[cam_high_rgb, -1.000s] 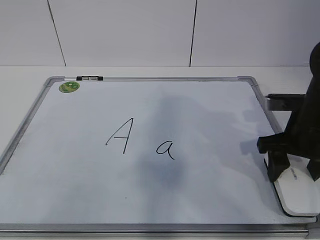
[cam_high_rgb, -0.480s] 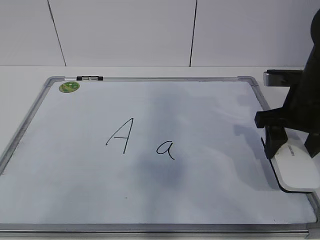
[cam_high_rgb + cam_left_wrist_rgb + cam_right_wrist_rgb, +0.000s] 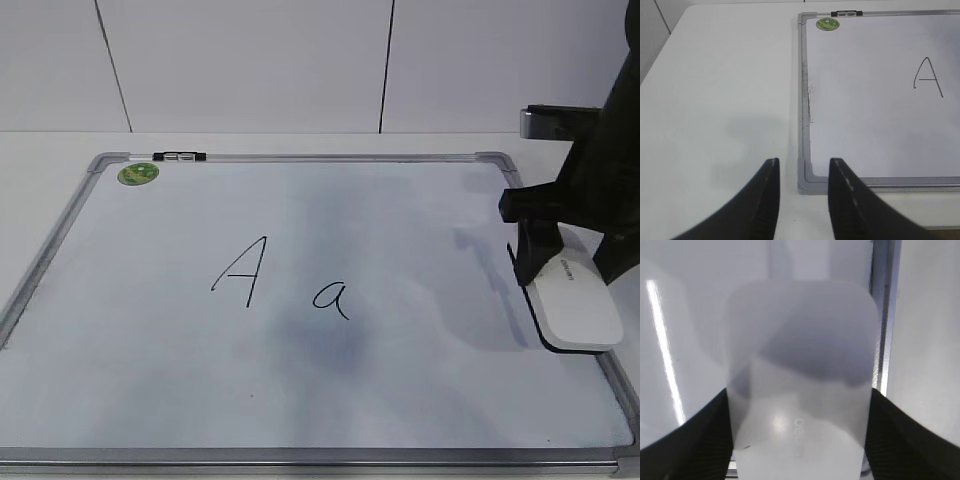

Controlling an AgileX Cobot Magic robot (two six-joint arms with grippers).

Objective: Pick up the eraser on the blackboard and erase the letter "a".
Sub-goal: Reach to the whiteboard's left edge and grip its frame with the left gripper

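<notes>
Eraser (image 3: 800, 385) blurred in right wrist view, lettering illegible. Right gripper (image 3: 572, 255) cut off by ext. view's right edge.

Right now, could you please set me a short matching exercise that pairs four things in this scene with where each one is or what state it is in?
Things:
1. eraser
2. letter "a"
3. green sticker
4. left gripper

Places or states:
A. open, above the table beside the blackboard's near corner
B. near the middle of the board, right of the capital "A"
C. clamped in the right gripper at the board's right edge
D. far left corner of the board

Pairs: 1-C, 2-B, 3-D, 4-A
</notes>
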